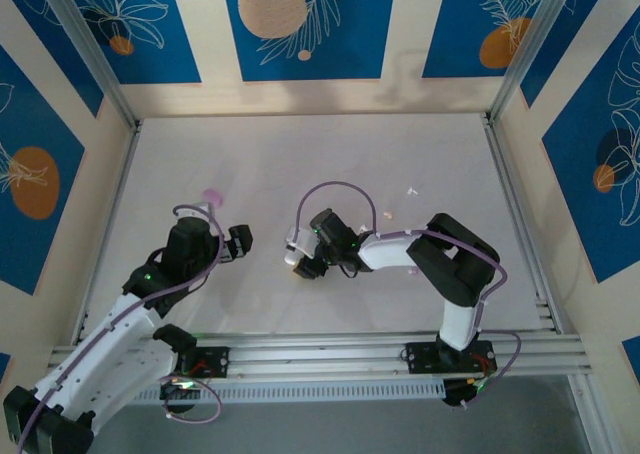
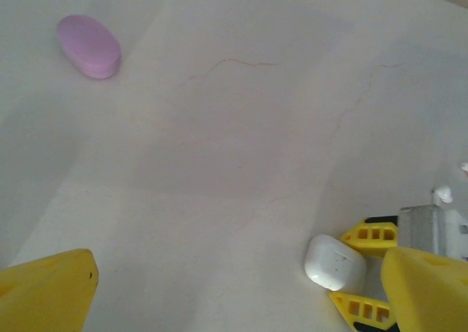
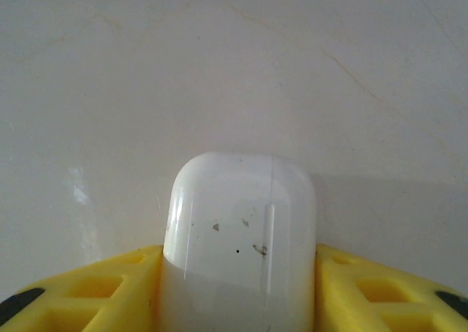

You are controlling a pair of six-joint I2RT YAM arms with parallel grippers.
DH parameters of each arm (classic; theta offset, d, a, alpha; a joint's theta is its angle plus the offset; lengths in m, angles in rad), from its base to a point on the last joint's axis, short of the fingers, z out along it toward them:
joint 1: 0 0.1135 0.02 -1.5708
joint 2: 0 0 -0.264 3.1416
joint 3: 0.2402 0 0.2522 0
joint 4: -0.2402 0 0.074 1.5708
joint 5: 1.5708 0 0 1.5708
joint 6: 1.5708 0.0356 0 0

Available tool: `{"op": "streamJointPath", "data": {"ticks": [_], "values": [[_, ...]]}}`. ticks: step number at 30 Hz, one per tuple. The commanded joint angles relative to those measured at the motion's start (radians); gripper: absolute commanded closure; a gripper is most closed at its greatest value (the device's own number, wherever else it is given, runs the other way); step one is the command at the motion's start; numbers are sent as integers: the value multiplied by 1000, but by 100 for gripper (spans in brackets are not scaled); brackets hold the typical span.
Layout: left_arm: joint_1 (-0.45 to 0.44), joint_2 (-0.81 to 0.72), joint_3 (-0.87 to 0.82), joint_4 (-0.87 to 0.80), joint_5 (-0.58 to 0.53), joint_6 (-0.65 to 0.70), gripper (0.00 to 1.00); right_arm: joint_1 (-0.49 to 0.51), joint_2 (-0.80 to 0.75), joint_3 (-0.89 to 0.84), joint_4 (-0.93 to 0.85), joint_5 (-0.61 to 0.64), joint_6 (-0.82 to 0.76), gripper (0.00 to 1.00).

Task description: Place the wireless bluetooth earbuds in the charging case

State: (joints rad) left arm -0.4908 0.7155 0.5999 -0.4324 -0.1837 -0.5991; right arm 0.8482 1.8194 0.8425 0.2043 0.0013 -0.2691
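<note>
A white charging case (image 3: 240,229) lies closed on the table, its lid seam facing up. My right gripper (image 3: 238,281) has its yellow fingers (image 3: 110,288) pressed against both sides of it. From the left wrist view the same case (image 2: 335,262) sits between those fingers (image 2: 369,234). In the top view the right gripper (image 1: 303,264) is at the table's middle. My left gripper (image 2: 241,295) stands open with nothing between its fingers, left of the case (image 1: 235,242). Two tiny pale earbuds (image 1: 387,213) (image 1: 412,190) lie beyond the right arm.
A lilac pebble-shaped case (image 2: 89,45) lies closed on the table, ahead of the left gripper (image 1: 212,195). The white tabletop (image 1: 320,154) is bounded by rails and patterned walls. The right arm's elbow (image 1: 455,259) stands at the right.
</note>
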Motion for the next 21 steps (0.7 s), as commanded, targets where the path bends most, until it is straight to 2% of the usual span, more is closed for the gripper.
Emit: {"op": "streamJointPath", "data": {"ticks": [1,5,9,12,14,17,21], "values": [[10,-27,-26,60,63,40,5,2,36,4,-17,-61,-32,55],[9,-33,-27,70,92,50,12,0,-21,-20,4,-73,-30,65],[9,-20,-11,91,149,65,14,-2,-145,-45,15,-79,-28,65],[9,-10,19,83,154,38,23,-2,-280,-79,33,-53,-56,64],[9,-14,37,102,185,33,23,-3,-382,-97,26,-28,-101,63],[8,-17,23,235,339,65,22,-3,-505,-111,-11,12,-233,64],[6,32,25,415,627,83,21,-12,-618,-114,-47,58,-351,64]]}}
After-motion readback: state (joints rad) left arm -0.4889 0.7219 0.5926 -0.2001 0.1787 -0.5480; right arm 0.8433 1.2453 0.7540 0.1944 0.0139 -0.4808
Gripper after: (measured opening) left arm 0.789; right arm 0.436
